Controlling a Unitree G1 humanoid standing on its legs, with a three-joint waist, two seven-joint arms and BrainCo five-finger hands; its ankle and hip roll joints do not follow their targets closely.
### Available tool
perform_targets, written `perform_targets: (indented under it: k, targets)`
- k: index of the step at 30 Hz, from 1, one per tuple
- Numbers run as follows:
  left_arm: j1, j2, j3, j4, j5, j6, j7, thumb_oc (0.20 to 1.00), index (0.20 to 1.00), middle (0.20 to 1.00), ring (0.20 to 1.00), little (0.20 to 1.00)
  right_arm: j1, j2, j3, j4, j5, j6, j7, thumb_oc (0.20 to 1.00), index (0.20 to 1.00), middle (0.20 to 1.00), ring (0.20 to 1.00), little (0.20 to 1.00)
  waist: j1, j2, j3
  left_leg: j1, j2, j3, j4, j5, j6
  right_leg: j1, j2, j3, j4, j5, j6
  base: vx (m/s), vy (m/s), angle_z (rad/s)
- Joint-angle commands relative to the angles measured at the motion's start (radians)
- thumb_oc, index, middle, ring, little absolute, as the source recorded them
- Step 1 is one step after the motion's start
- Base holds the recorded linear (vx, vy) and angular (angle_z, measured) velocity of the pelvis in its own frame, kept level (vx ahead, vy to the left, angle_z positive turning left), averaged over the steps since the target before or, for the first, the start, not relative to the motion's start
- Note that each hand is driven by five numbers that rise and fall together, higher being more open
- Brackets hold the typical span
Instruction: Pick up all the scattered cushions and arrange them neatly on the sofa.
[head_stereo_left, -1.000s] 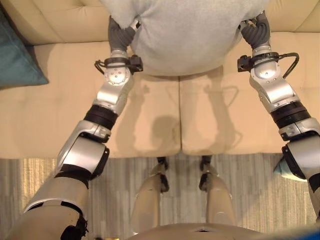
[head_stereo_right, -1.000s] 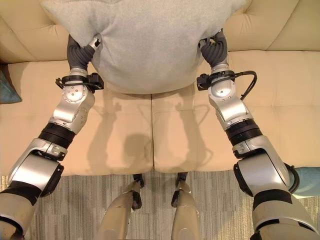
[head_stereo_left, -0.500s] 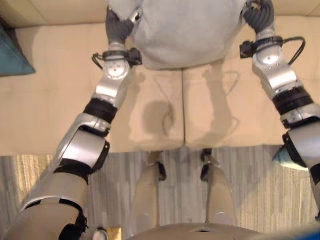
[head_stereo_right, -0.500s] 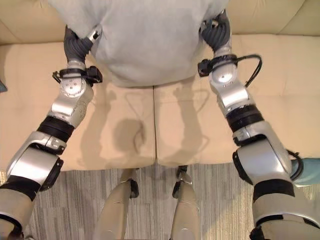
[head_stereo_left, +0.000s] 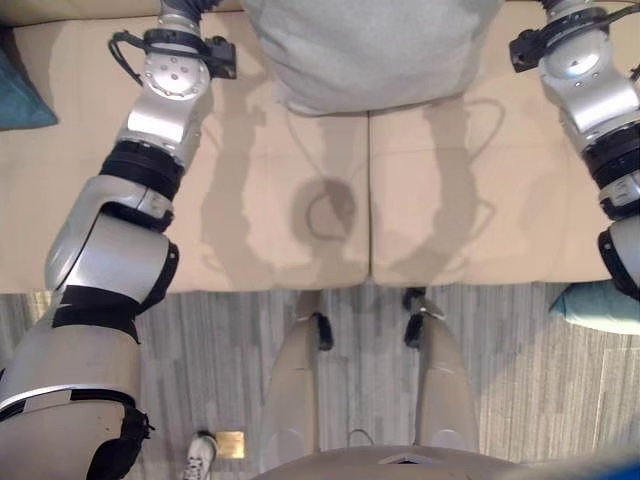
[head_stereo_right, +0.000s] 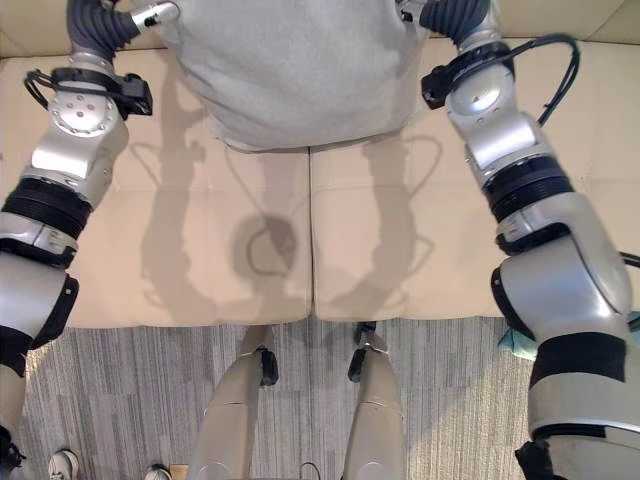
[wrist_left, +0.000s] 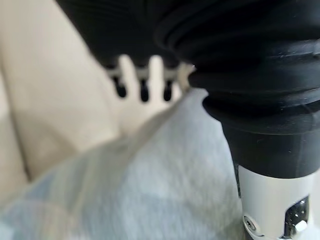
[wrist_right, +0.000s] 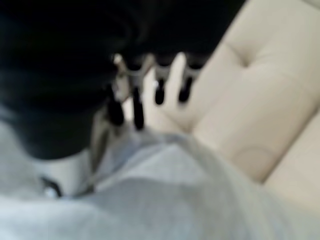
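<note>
Cushion: large pale grey fabric cushion (head_stereo_right: 290, 70) at 12 o'clock on the cream leather sofa (head_stereo_right: 180, 240).
Left hand (wrist_left: 142, 80): fingers straight, beside it.
Right hand (wrist_right: 160, 82): fingers straight, beside it.
Spare: teal cushion (head_stereo_left: 600, 305) on floor, 3 o'clock.

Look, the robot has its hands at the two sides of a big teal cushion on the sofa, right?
Not quite: the big cushion between the left hand and right hand is light grey, as the right eye view shows. It does lie on the cream sofa. The teal cushions lie off to the sides.

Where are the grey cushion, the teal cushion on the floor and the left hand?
grey cushion (head_stereo_right: 290, 70), right eye view, middle of its face.
teal cushion (head_stereo_left: 600, 305), left eye view, its visible corner.
left hand (wrist_left: 142, 75), left wrist view, a finger.
</note>
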Motion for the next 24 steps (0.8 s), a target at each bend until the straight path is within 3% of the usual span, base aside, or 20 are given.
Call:
perform_targets:
  k: [1,4,8,9,11,12,14,15,17,19,20,21,24]
  targets:
    - [-0.042,0.055,0.048,0.075,0.015,-0.039,0.011,1.000,1.000,1.000,1.000,1.000,-0.025,0.028,0.025,0.035,-0.026,-0.033,0.003,1.000,1.000,1.000,1.000,1.000,0.001,-0.062,-0.089,0.084,0.023,-0.009,0.053,-0.143,-0.116,0.191,0.002,0.015,-0.328,0.173,0.074,0.00,0.000,0.00]
    - [-0.005,0.143,0.078,0.089,0.014,-0.037,-0.003,1.000,1.000,1.000,1.000,1.000,0.000,-0.042,-0.001,0.039,-0.016,-0.037,0.002,1.000,1.000,1.000,1.000,1.000,0.001,-0.059,-0.103,0.113,0.022,-0.006,0.061,-0.154,-0.117,0.217,0.001,0.015,-0.331,0.175,0.073,0.01,0.008,0.00]
    - [0.083,0.181,0.145,0.032,-0.010,-0.051,-0.019,1.000,1.000,1.000,1.000,1.000,0.079,-0.081,-0.082,0.000,0.002,-0.053,-0.006,1.000,1.000,1.000,1.000,1.000,-0.001,-0.056,-0.111,0.143,0.022,-0.004,0.058,-0.159,-0.117,0.245,0.005,0.015,-0.335,0.173,0.071,0.01,0.001,-0.01]
    - [0.215,0.194,0.233,-0.077,-0.033,-0.066,-0.037,1.000,1.000,1.000,1.000,1.000,0.196,-0.103,-0.170,-0.077,-0.001,-0.058,-0.002,1.000,1.000,1.000,1.000,1.000,-0.003,-0.054,-0.115,0.174,0.023,-0.002,0.051,-0.161,-0.117,0.274,0.006,0.008,-0.336,0.166,0.069,0.04,-0.008,0.04]
    - [0.237,0.194,0.244,-0.092,-0.030,-0.063,-0.034,1.000,1.000,1.000,1.000,1.000,0.211,-0.102,-0.175,-0.089,-0.005,-0.054,-0.004,1.000,1.000,1.000,1.000,1.000,-0.004,-0.053,-0.119,0.179,0.023,-0.002,0.049,-0.161,-0.117,0.279,0.006,0.007,-0.338,0.166,0.069,0.00,-0.019,0.06]
    - [0.477,0.172,0.376,-0.269,-0.032,-0.083,-0.067,1.000,1.000,1.000,1.000,1.000,0.441,-0.121,-0.307,-0.233,-0.037,-0.065,0.027,1.000,1.000,1.000,1.000,1.000,-0.006,-0.057,-0.122,0.229,0.021,0.013,0.037,-0.140,-0.105,0.325,0.002,-0.014,-0.335,0.171,0.056,-0.01,-0.048,0.03]
    - [0.672,0.148,0.463,-0.399,-0.011,-0.079,-0.102,1.000,1.000,1.000,1.000,1.000,0.612,-0.122,-0.396,-0.337,-0.054,-0.066,0.064,1.000,1.000,1.000,1.000,1.000,-0.005,-0.058,-0.127,0.280,0.021,0.013,0.023,-0.143,-0.103,0.376,0.003,-0.026,-0.336,0.159,0.053,0.03,-0.049,0.08]
    - [0.683,0.147,0.467,-0.407,-0.009,-0.076,-0.101,1.000,1.000,1.000,1.000,1.000,0.622,-0.122,-0.400,-0.344,-0.056,-0.063,0.064,1.000,1.000,1.000,1.000,1.000,-0.006,-0.058,-0.128,0.284,0.020,0.013,0.021,-0.142,-0.103,0.380,0.003,-0.027,-0.337,0.159,0.053,0.04,-0.038,0.11]
    - [0.861,0.096,0.535,-0.455,0.014,-0.061,-0.141,1.000,1.000,1.000,1.000,1.000,0.790,-0.102,-0.469,-0.427,-0.086,-0.070,0.113,1.000,1.000,1.000,1.000,1.000,-0.005,-0.061,-0.128,0.333,0.023,0.012,0.020,-0.146,-0.104,0.434,0.002,-0.040,-0.335,0.145,0.052,0.05,-0.047,0.06]
    - [1.089,0.012,0.584,-0.481,0.139,-0.025,-0.188,1.000,1.000,1.000,1.000,1.000,1.010,-0.044,-0.552,-0.506,-0.155,-0.071,0.184,1.000,1.000,1.000,1.000,1.000,-0.008,-0.061,-0.132,0.408,0.031,0.012,0.015,-0.153,-0.104,0.509,0.007,-0.054,-0.336,0.131,0.054,0.06,-0.048,0.08]
    - [1.089,0.012,0.584,-0.481,0.139,-0.025,-0.188,1.000,1.000,1.000,1.000,1.000,1.010,-0.044,-0.552,-0.507,-0.155,-0.071,0.184,1.000,1.000,1.000,1.000,1.000,-0.008,-0.061,-0.132,0.409,0.031,0.012,0.015,-0.152,-0.104,0.509,0.007,-0.054,-0.336,0.131,0.054,0.04,-0.055,0.00]
    - [1.200,-0.046,0.589,-0.458,0.225,-0.002,-0.204,1.000,1.000,1.000,1.000,1.000,1.126,0.007,-0.580,-0.529,-0.192,-0.076,0.223,1.000,1.000,1.000,1.000,1.000,-0.012,-0.058,-0.137,0.451,0.039,0.013,0.015,-0.156,-0.103,0.548,0.010,-0.063,-0.335,0.122,0.053,0.03,-0.047,-0.09]
    - [1.325,-0.149,0.602,-0.381,0.312,0.040,-0.217,1.000,1.000,1.000,1.000,1.000,1.250,0.075,-0.600,-0.519,-0.238,-0.067,0.263,1.000,1.000,1.000,1.000,1.000,-0.016,-0.052,-0.152,0.520,0.051,0.018,-0.003,-0.156,-0.104,0.603,0.016,-0.072,-0.338,0.112,0.050,0.00,-0.054,-0.07]
